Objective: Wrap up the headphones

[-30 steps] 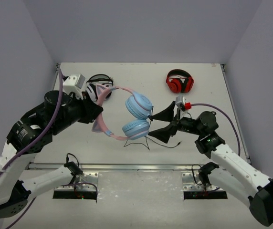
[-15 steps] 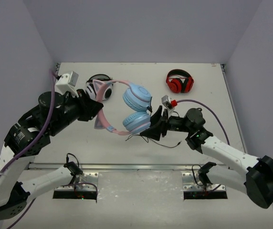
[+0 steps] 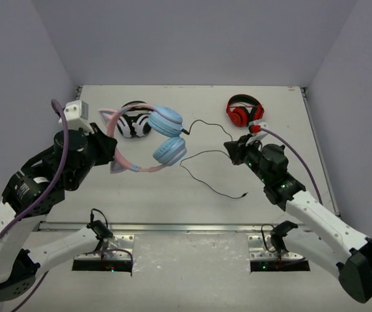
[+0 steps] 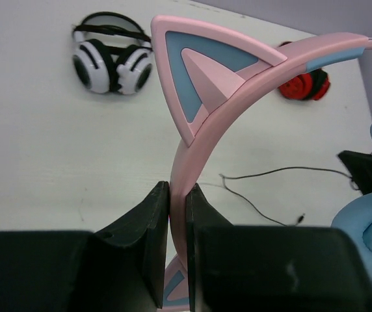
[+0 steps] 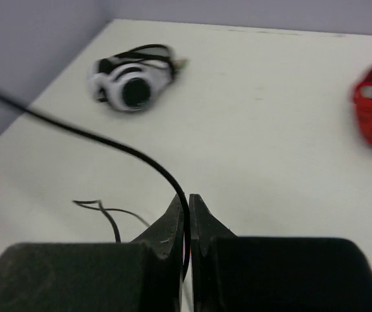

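The headphones (image 3: 165,135), with a pink cat-ear headband (image 4: 238,71) and light blue earcups (image 3: 170,151), hang above the table at centre left. My left gripper (image 3: 111,155) is shut on the headband, its jaws pressed to both sides of the band (image 4: 177,195). The thin black cable (image 3: 207,123) runs from the earcups to my right gripper (image 3: 229,147). That gripper is shut on the cable (image 5: 187,201). From there the cable loops back over the table (image 3: 196,170) to its plug (image 3: 244,195).
White-and-black headphones (image 3: 134,123) lie at the back left behind the held pair. Red-and-black headphones (image 3: 244,112) lie at the back right, just beyond my right gripper. Grey walls close in the table on three sides.
My right gripper has gone from open to shut on the cable and drawn back to the right, pulling the cable out. My left arm has carried the headphones left and towards the back.
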Controlling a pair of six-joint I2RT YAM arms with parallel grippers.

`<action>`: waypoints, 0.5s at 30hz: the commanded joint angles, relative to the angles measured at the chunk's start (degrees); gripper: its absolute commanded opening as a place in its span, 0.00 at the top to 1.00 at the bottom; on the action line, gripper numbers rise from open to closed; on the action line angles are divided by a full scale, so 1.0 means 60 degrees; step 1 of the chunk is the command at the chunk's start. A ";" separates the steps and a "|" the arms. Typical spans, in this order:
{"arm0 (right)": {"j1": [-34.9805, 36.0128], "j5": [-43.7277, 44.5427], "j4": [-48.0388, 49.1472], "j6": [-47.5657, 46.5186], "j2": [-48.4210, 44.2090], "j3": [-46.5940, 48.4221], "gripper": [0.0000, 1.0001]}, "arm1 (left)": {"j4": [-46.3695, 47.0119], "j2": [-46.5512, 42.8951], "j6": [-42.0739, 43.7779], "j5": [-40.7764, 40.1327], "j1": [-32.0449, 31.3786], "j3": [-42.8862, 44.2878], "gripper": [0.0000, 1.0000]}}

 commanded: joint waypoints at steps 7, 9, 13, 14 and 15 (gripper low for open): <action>-0.2156 0.2077 -0.2244 0.0022 -0.1236 0.1231 0.99 | -0.0525 -0.0372 -0.1199 -0.4073 -0.0033 -0.1333 1.00; -0.2156 0.2136 -0.2173 -0.0080 -0.1602 0.1291 0.99 | -0.1095 0.0066 -0.1613 -0.4893 -0.0033 -0.1539 1.00; -0.2156 -0.0421 -0.1295 -0.0868 -0.2380 0.1450 0.99 | 0.0726 0.0464 0.0503 -0.2874 -0.0033 -0.2751 1.00; -0.2156 -0.1138 -0.1380 -0.0988 -0.2294 0.1698 0.99 | 0.1820 0.0537 0.0930 -0.2281 -0.0033 -0.2974 1.00; -0.2156 -0.1870 -0.1570 -0.1047 -0.2133 0.2005 0.99 | 0.2252 0.0610 0.1486 -0.1666 -0.0033 -0.3150 1.00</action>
